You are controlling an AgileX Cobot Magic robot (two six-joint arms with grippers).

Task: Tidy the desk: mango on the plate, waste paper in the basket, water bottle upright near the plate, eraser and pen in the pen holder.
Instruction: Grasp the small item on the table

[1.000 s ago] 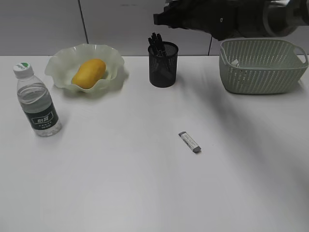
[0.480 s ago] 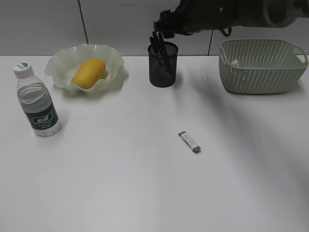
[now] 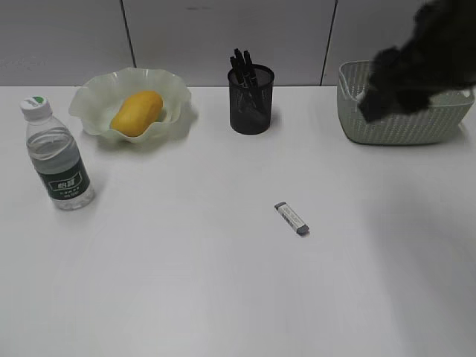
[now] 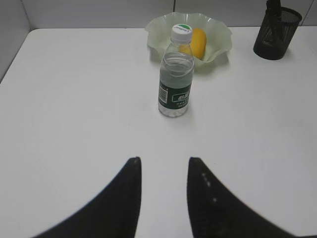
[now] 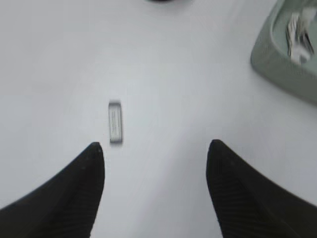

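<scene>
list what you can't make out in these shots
- Right gripper: in the exterior view the arm is a dark motion blur covering part of the basket.
- Waste paper: cut off by the edge and blurred in the right wrist view; hidden by the arm in the exterior view.
- Pen holder: the number of pens is unclear through the mesh.
- Eraser: print too small to read.

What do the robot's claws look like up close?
Both are black. The left claw has two smooth, curved, pointed fingers with a few tiny pale dots on one. The right claw has wider fingers with fine ridged lines. No cables show.
</scene>
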